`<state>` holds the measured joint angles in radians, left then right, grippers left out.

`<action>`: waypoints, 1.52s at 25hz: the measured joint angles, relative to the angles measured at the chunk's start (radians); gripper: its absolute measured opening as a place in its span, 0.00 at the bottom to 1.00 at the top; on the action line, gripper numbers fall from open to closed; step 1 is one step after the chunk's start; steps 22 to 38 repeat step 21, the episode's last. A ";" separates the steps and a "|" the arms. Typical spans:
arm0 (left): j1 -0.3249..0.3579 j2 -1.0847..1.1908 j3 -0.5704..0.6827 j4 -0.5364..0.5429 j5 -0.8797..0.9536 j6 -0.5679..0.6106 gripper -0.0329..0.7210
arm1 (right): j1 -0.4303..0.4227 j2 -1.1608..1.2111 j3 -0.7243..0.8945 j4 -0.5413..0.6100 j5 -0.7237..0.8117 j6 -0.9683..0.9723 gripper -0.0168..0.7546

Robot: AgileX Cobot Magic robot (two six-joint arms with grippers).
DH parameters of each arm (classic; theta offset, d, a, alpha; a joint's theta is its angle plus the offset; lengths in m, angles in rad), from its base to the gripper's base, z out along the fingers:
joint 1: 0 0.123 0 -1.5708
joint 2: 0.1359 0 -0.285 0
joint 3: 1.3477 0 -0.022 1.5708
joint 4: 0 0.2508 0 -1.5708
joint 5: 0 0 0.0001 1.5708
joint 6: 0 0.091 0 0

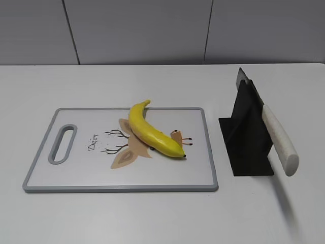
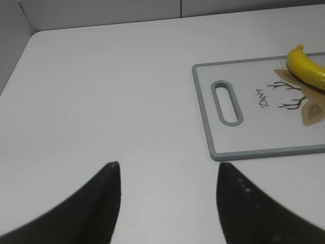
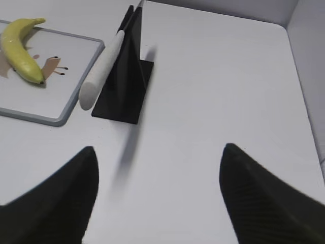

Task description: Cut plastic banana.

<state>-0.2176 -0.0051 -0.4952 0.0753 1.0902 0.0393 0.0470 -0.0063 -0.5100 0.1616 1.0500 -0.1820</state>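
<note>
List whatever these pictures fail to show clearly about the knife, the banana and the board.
- Knife blade: exterior and right wrist views, mostly hidden inside the black stand; only a top corner shows.
- Plastic banana: left wrist view, its far end is cut off by the right frame edge.
- Deer drawing on the cutting board: exterior view, partly covered by the banana.
- Board's left end: right wrist view, cut off by the left edge.

Lighting is bright, even and diffuse; a soft shadow falls beside the knife stand (image 3: 124, 76); focus is sharp.
</note>
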 joint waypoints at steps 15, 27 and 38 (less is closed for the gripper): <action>0.000 0.000 0.000 0.000 0.000 0.000 0.81 | -0.045 0.000 0.000 0.001 -0.001 0.000 0.77; 0.000 0.000 0.000 0.000 0.000 0.000 0.81 | -0.045 0.000 0.000 0.002 -0.001 0.000 0.77; 0.000 0.000 0.000 0.000 0.000 0.000 0.81 | -0.045 0.000 0.000 0.002 -0.001 0.000 0.77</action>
